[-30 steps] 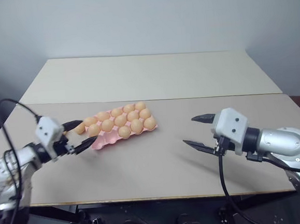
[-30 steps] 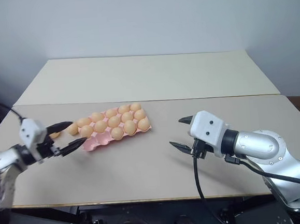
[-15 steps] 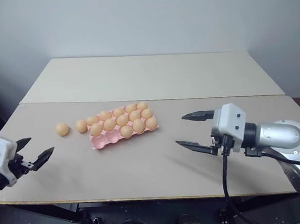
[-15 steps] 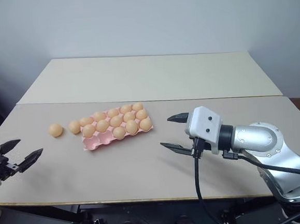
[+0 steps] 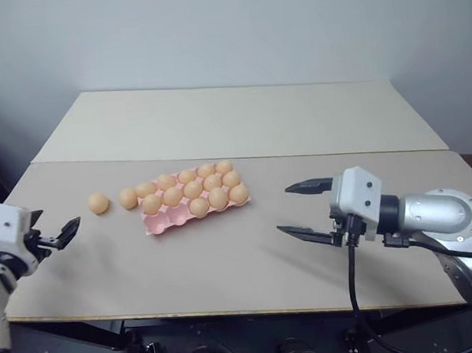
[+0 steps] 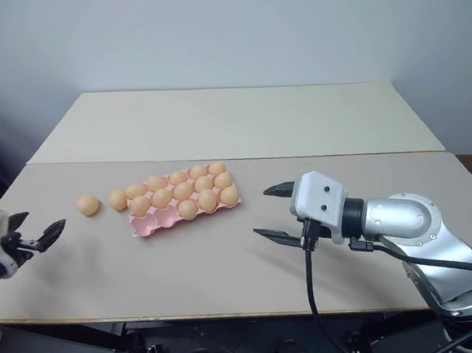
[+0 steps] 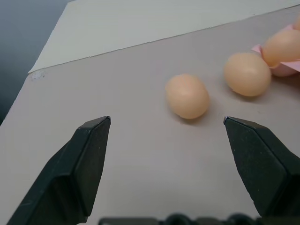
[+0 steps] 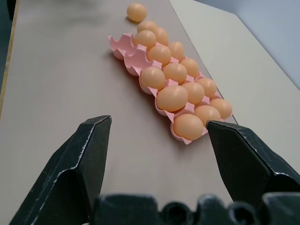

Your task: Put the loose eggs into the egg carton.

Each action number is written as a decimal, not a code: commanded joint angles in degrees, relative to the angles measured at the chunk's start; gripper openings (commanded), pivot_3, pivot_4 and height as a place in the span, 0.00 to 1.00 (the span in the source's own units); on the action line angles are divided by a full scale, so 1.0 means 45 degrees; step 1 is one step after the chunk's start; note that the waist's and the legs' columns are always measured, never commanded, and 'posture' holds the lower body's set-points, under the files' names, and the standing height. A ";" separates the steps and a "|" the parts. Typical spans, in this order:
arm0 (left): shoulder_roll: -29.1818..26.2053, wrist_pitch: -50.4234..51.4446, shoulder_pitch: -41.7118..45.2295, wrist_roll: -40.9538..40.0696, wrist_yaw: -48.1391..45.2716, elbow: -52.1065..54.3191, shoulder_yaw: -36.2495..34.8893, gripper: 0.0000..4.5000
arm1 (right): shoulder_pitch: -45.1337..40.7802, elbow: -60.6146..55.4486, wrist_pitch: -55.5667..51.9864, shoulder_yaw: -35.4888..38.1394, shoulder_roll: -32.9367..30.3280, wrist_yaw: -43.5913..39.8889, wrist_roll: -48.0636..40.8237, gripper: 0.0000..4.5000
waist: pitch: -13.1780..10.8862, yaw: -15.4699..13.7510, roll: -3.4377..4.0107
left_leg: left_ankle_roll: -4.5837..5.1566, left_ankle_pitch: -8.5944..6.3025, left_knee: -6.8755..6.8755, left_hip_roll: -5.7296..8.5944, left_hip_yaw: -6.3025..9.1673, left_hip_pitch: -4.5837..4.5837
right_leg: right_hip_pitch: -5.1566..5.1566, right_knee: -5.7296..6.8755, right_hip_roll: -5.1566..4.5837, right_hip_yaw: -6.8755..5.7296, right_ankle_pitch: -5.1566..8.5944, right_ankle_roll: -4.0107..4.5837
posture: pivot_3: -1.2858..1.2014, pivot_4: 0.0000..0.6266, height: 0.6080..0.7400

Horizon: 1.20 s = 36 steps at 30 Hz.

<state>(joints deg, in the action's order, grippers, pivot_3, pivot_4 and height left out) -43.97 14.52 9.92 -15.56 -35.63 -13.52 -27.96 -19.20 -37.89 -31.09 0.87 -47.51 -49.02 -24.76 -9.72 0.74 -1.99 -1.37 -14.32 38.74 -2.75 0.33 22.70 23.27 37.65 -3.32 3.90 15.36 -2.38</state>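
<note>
Two loose eggs (image 5: pixel 98 203) are positioned on the table (image 5: pixel 226 259) beside the egg carton (image 5: pixel 164 220), while the left gripper (image 5: pixel 54 228) and the right gripper (image 5: pixel 305 208) are held spread and empty.

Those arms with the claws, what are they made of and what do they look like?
Each claw has two black, pointed fingers on a white boxy block. Behind the right one is a rounded silver arm with black rings and black cables hanging off it. The left claw has the same white block.

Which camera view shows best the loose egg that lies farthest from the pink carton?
The left wrist view: the farthest loose egg lies large between the gripper's fingers. Both eye views show it small; the right wrist view shows it far away.
</note>
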 commanded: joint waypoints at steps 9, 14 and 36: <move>0.0533 -0.2669 0.3379 0.1308 0.0481 -0.4394 0.2044 0.94 | 0.0291 -0.0711 -0.0183 0.0608 -0.0251 0.0630 -0.0044 0.85 | 0.0002 0.0012 -0.0004 | 0.0000 0.0000 0.0003 0.0003 0.0000 0.0008 | 0.0007 0.0008 0.0000 -0.0001 -0.0001 0.0000 | 0.52 0.24 1.00; 0.0632 -0.3026 0.4269 0.1618 0.0607 -0.5467 0.2544 0.94 | 0.0420 -0.0952 -0.0351 0.0861 -0.0271 0.0724 -0.0289 0.85 | 0.0002 0.0039 -0.0004 | 0.0000 0.0000 0.0002 0.0004 0.0001 0.0014 | 0.0010 0.0005 0.0000 -0.0001 -0.0001 -0.0001 | 0.52 0.24 1.00; 0.0910 -0.3416 0.5516 0.2048 0.1353 -0.7500 0.3178 0.36 | 0.0653 -0.1076 -0.0399 0.0880 -0.0395 0.1028 -0.0203 0.85 | 0.0003 0.0013 -0.0005 | 0.0000 0.0001 0.0008 0.0006 0.0002 0.0017 | 0.0010 0.0013 0.0000 -0.0002 -0.0002 -0.0003 | 0.52 0.24 1.00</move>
<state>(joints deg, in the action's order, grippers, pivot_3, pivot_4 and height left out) -39.39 -0.04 34.09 -6.68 -30.30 -48.30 -13.56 -15.77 -41.17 -32.99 3.12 -48.71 -44.88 -25.56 -9.71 0.80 -2.01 -1.37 -14.32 38.77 -2.72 0.34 22.78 23.31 37.71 -3.32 3.89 15.35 -2.40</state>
